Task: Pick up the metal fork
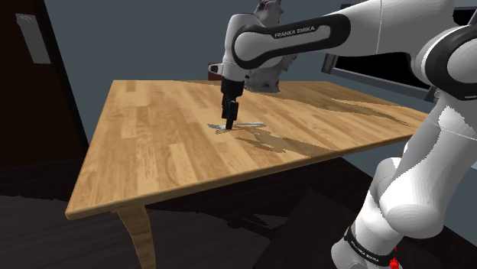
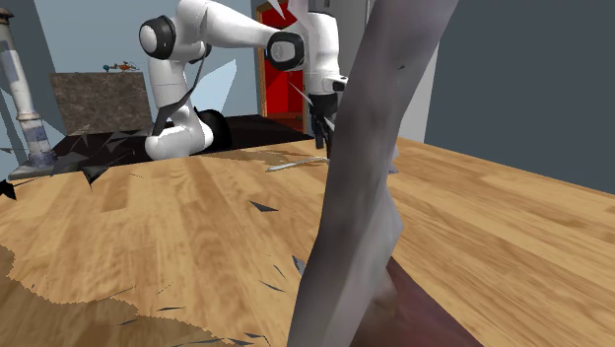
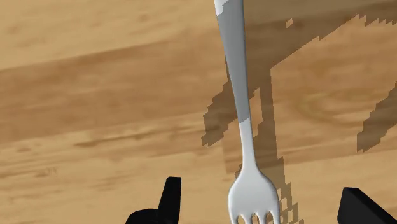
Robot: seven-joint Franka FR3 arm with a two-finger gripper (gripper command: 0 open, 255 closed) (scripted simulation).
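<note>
Black fingers (image 3: 170, 198) of the gripper (image 3: 261, 191) sit closest to the wrist camera. They stand well apart, so the gripper is open and holds nothing. Between them lies the fork (image 3: 245, 127), pale grey with a faint sheen. Its tined head is in the gap but touches neither finger, and its handle runs straight away from the gripper across the wood. This looks like a deliberate straddle, with the gripper turned so that closing would pinch the fork across its width at the neck or head.

From the shoulder view the gripper (image 1: 229, 115) points straight down, its tips low over the fork (image 1: 241, 125). The fork rests flat on the desk (image 1: 153, 145), so any grasp has to come from above. A flat, thin utensil gives the fingers little to catch, and I judge they must reach almost to the wood before closing.

Beyond the gripper, farther across the desk, stands a pale grey figure-like object (image 1: 267, 72). It is well clear of the fork, and I cannot tell what it is.
</note>
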